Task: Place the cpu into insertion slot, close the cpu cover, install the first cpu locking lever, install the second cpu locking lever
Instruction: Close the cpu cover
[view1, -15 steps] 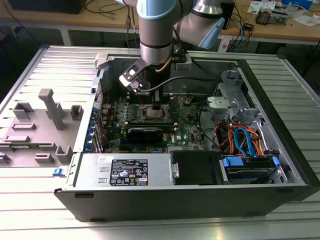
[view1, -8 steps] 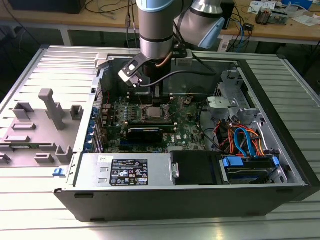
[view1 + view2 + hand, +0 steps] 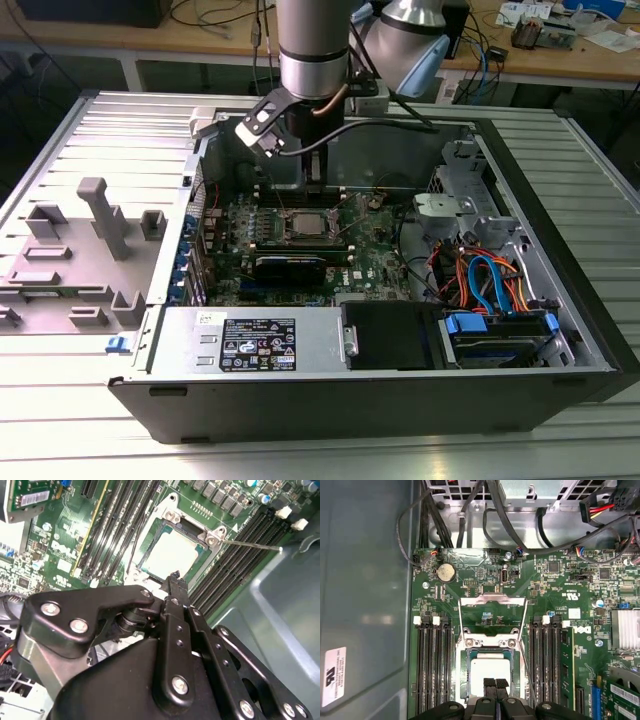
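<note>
Gripper (image 3: pixel 313 178) hangs from the arm inside the open case (image 3: pixel 350 400), which lies on the slatted surface (image 3: pixel 600 180). It is directly over the middle of the motherboard (image 3: pixel 555 595).

Gripper state: in the first wrist view the two fingertips (image 3: pixel 490 684) sit pressed together side by side with nothing between them. The gripper (image 3: pixel 495 682) has hold of nothing.

The cpu (image 3: pixel 487 669) lies flat in the slot (image 3: pixel 490 653), silver top up, and it looks level with the slot rim. The fingertips overlap the near edge of the cpu in both wrist views. I cannot tell whether they touch it.

The cover (image 3: pixel 492 598) is swung open, away from the slot. Bare board shows through its cut-out.

The lever (image 3: pixel 252 545) is a thin rod sticking out free over the memory slots (image 3: pixel 432 670), not latched down. The second lever (image 3: pixel 136 537) is likewise a thin rod, raised over the slots on the opposite side.

A grey fixture (image 3: pixel 95 235) stands on the surface at the exterior view's left, right beside the case.
</note>
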Available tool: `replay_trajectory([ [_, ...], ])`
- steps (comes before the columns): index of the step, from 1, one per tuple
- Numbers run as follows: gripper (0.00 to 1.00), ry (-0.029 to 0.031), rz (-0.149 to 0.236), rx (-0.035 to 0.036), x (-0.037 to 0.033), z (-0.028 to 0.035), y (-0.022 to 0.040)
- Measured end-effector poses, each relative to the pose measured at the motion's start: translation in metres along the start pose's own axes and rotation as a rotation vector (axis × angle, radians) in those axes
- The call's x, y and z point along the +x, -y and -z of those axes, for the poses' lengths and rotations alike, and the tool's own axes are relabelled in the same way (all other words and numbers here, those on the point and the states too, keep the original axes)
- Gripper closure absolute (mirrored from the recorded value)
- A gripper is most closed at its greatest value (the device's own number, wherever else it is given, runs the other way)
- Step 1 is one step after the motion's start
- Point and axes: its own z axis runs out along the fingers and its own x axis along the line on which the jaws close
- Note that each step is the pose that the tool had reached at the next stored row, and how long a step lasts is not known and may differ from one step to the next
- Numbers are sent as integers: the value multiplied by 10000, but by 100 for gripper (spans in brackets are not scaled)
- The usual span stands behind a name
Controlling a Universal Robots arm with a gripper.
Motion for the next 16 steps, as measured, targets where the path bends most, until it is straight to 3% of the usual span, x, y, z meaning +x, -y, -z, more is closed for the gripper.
replay_trajectory([
  [5,89,1,0,0,0,67,-4],
  [16,89,0,0,0,0,73,-4],
])
